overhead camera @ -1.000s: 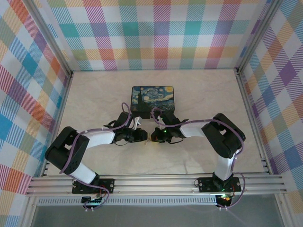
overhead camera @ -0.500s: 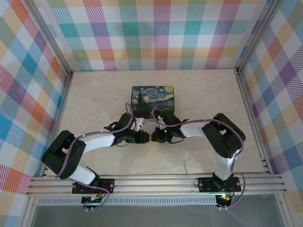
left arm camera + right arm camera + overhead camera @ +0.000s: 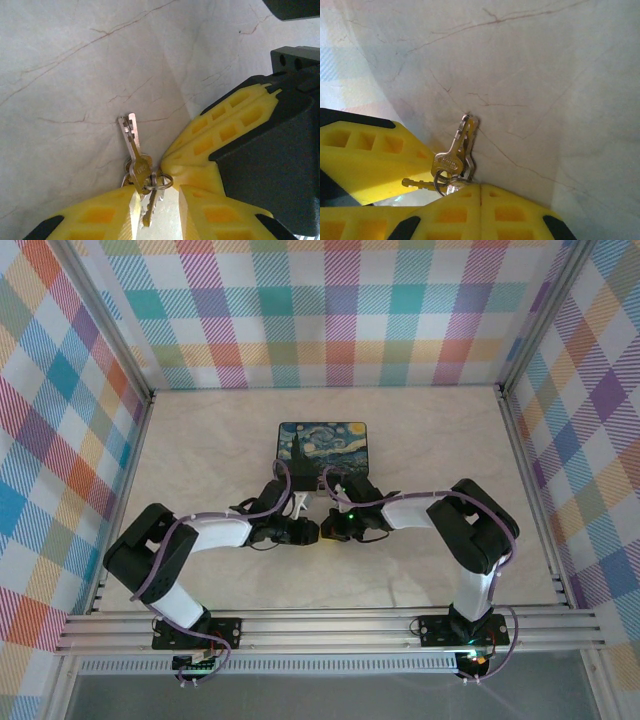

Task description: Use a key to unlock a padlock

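A bunch of small grey metal keys on a ring, the key (image 3: 454, 159) among them, hangs at the tips of my right gripper (image 3: 480, 186). That gripper is shut, and the bunch looks pinched at its tip. One key (image 3: 131, 135) points its blade at the marble tabletop. My left gripper (image 3: 157, 192) faces the right gripper (image 3: 330, 530) tip to tip. Its jaws stand apart, with another key's blade (image 3: 151, 205) between them, close to the left finger (image 3: 95, 215). In the top view the left gripper (image 3: 308, 531) is just below the tin. The padlock is hidden.
A dark tin box (image 3: 322, 448) with a starry-night lid sits just behind both grippers. The right gripper's yellow fingers (image 3: 220, 140) crowd the right side of the left wrist view. Checked walls enclose the pale marble table (image 3: 200, 440), with a metal rail along the near edge.
My left arm has shifted its gripper a little to the right, still at the right gripper's tips. The right arm has stayed still.
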Motion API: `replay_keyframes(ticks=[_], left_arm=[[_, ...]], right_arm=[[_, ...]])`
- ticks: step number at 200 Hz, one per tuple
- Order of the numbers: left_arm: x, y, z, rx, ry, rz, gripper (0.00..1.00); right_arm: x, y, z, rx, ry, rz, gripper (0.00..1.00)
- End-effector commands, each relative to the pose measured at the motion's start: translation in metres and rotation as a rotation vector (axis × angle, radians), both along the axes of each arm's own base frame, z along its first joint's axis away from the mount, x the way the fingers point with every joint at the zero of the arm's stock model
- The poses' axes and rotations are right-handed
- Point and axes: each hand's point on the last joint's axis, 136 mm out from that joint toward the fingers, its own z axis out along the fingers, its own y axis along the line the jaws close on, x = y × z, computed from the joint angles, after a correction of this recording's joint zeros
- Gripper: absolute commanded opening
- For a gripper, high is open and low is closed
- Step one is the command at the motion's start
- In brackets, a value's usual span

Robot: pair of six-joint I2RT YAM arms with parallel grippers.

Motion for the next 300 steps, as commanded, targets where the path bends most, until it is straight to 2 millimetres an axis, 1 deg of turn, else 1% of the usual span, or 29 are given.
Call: replay_keyframes(ticks=[1, 38, 72, 98, 140, 169, 186, 203, 228, 240, 260, 270, 300], left_arm=[[0.003, -0.006, -0.002, 0.003, -0.020, -0.020, 0.28], [0.001, -0.005, -0.009, 0.008, -0.002, -0.021, 0.25], [0.001, -0.005, -0.011, 0.015, 0.000, -0.014, 0.09], [0.001, -0.004, -0.012, 0.022, 0.004, -0.016, 0.08], [0.002, -0.004, -0.003, 0.003, -0.006, -0.017, 0.06], [0.007, -0.006, 0.012, -0.046, -0.022, -0.010, 0.05], [0.010, -0.007, 0.022, -0.078, -0.021, -0.008, 0.04], [0.012, -0.010, 0.037, -0.131, -0.024, -0.012, 0.04], [0.017, -0.015, 0.065, -0.216, -0.043, -0.018, 0.03], [0.020, -0.017, 0.078, -0.253, -0.051, -0.022, 0.03], [0.023, -0.021, 0.099, -0.295, -0.065, -0.042, 0.03], [0.023, -0.022, 0.107, -0.313, -0.070, -0.056, 0.03], [0.027, -0.026, 0.129, -0.356, -0.088, -0.068, 0.02]], right_arm=[[-0.004, -0.002, -0.006, -0.009, 0.013, 0.016, 0.00], [-0.003, -0.003, -0.005, -0.009, 0.008, 0.012, 0.00], [-0.003, -0.004, -0.004, -0.011, 0.005, 0.007, 0.00], [0.000, -0.005, 0.003, 0.006, -0.003, -0.002, 0.00], [0.001, -0.015, 0.014, 0.013, -0.019, -0.016, 0.00], [0.002, -0.027, 0.029, 0.040, -0.052, -0.029, 0.05], [0.002, -0.029, 0.037, 0.075, -0.069, -0.014, 0.09], [0.003, -0.027, 0.048, 0.129, -0.073, 0.008, 0.12], [0.013, -0.025, 0.076, 0.293, -0.098, 0.007, 0.23], [0.021, -0.033, 0.089, 0.370, -0.112, -0.027, 0.26], [0.032, -0.049, 0.105, 0.437, -0.137, -0.070, 0.30], [0.033, -0.051, 0.115, 0.455, -0.160, -0.062, 0.32], [0.028, -0.047, 0.155, 0.550, -0.248, -0.004, 0.38]])
